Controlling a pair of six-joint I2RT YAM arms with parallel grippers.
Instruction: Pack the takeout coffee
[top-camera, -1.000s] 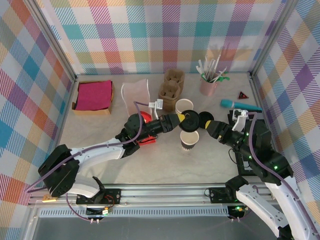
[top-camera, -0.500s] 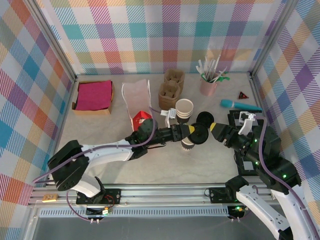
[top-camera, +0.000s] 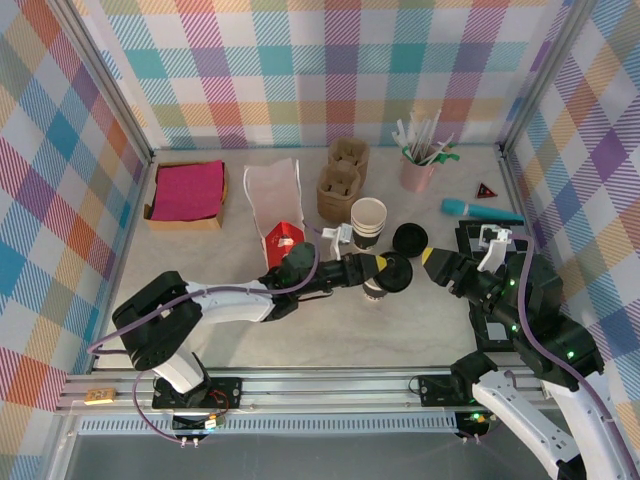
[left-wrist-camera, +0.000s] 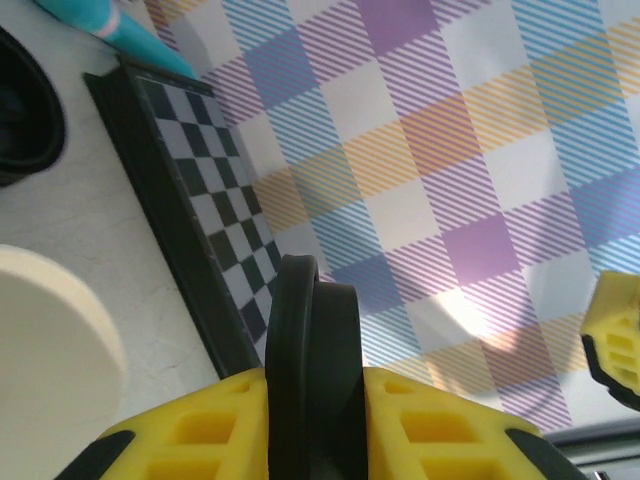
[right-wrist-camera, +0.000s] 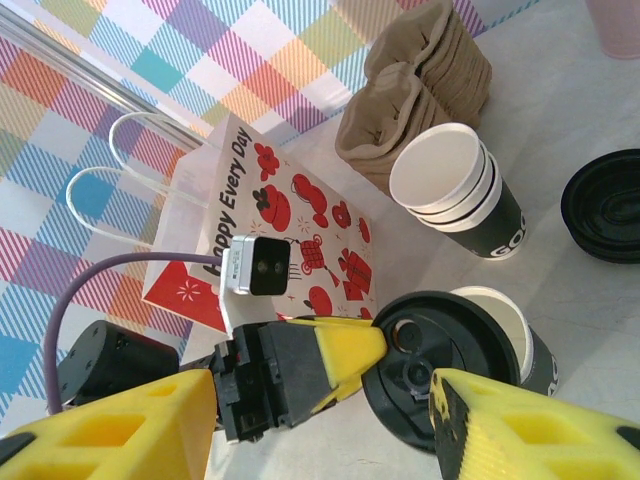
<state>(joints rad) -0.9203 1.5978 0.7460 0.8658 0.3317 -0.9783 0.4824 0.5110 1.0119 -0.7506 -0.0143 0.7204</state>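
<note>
The takeout coffee cup (top-camera: 374, 290), white above a dark band, stands at mid-table with its mouth uncovered (right-wrist-camera: 497, 308). My left gripper (top-camera: 380, 268) is shut on a round black lid (top-camera: 396, 272), which it holds tilted above the cup's rim. In the left wrist view the lid (left-wrist-camera: 310, 340) sits edge-on between the yellow fingers (left-wrist-camera: 200, 425). In the right wrist view the lid (right-wrist-camera: 440, 370) overlaps the cup's left side. My right gripper (top-camera: 432, 260) stands open just right of the lid, its fingers (right-wrist-camera: 110, 430) wide apart and empty.
A stack of empty cups (top-camera: 368, 220) and a loose black lid (top-camera: 410, 238) sit just behind the cup. A white and red gift bag (top-camera: 278, 215) lies to the left. Brown cup carriers (top-camera: 340, 180), a pink straw holder (top-camera: 417, 170), a checkered pad (top-camera: 488, 240) and a napkin box (top-camera: 188, 192) ring the area.
My left gripper has carried the lid forward and right, from beside the cup stack down toward the open cup. My right gripper has drawn back slightly to the right.
</note>
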